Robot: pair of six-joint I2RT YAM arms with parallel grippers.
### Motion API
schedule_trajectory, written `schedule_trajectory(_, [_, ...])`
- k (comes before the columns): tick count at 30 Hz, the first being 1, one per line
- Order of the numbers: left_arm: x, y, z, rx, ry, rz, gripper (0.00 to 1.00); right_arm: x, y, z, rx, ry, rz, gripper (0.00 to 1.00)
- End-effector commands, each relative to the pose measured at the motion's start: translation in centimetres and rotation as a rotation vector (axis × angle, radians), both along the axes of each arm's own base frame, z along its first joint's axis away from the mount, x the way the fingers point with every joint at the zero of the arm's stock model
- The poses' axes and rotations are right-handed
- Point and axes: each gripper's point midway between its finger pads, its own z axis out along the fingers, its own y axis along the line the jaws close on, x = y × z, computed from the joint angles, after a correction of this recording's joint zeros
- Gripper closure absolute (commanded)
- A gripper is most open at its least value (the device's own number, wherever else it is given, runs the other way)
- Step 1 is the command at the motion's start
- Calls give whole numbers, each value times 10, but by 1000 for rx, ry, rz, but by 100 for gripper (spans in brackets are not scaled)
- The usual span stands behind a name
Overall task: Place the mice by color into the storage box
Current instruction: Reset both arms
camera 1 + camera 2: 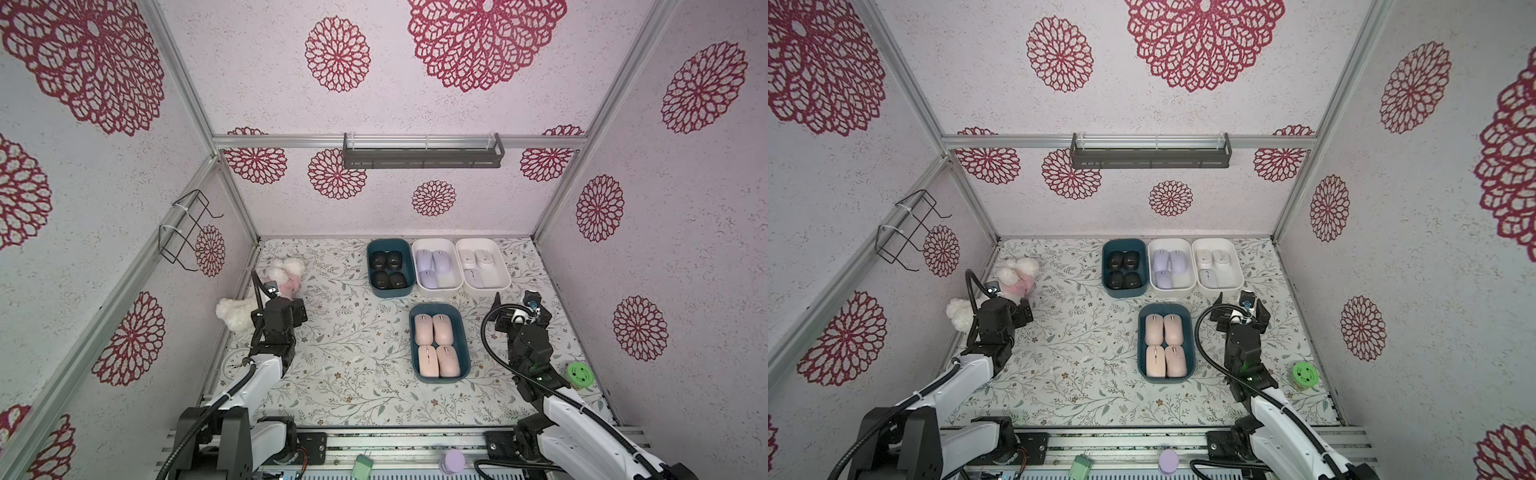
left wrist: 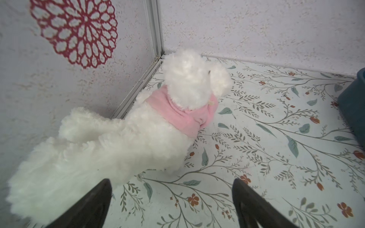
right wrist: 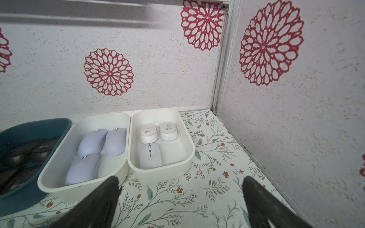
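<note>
Left gripper gaped empty beside the plush toy; right gripper hung open too. Mice lay in four boxes.

Left of centre the bench is wide open for me. Up back, the row of three boxes sits packed side by side along the back wall, with the pink-mouse box just in front. Plush dog crowds my left claw by the left wall; green jar sits beside the right arm.

Left arm extended forward, left tool jaws spread wide, empty; right arm, right tool same.
</note>
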Motion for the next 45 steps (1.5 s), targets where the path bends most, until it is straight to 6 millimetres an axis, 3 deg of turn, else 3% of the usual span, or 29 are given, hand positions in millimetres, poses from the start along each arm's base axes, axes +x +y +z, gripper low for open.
schedule_trajectory(1, [28,-5,20,-7,-184,-102,3,6,6,-2,-16,0,50,1])
schedule_trajectory(4, [35,-6,25,44,-224,-130,3,10,1,-10,-19,29,41,1])
schedule_trajectory(7, [34,10,9,25,-244,-66,3,13,-6,-20,-28,52,15,1])
schedule_trajectory(11, [48,7,-8,-7,-155,-106,3,15,-15,-28,-34,63,-23,1])
schedule_trajectory(21, [49,10,-7,-18,-164,-108,3,34,-26,-50,-93,86,18,1])
schedule_trajectory(26, [49,10,-7,-16,-165,-107,3,32,-37,-57,-32,27,-15,1])
schedule_trajectory(34, [50,10,-7,-17,-166,-108,3,47,-41,-97,-51,71,-47,1])
schedule_trajectory(36, [49,10,-8,-16,-164,-106,3,62,-43,-100,-25,113,-31,1])
schedule_trajectory(45, [49,10,-8,-14,-164,-107,3,63,-42,-103,-14,135,-4,1])
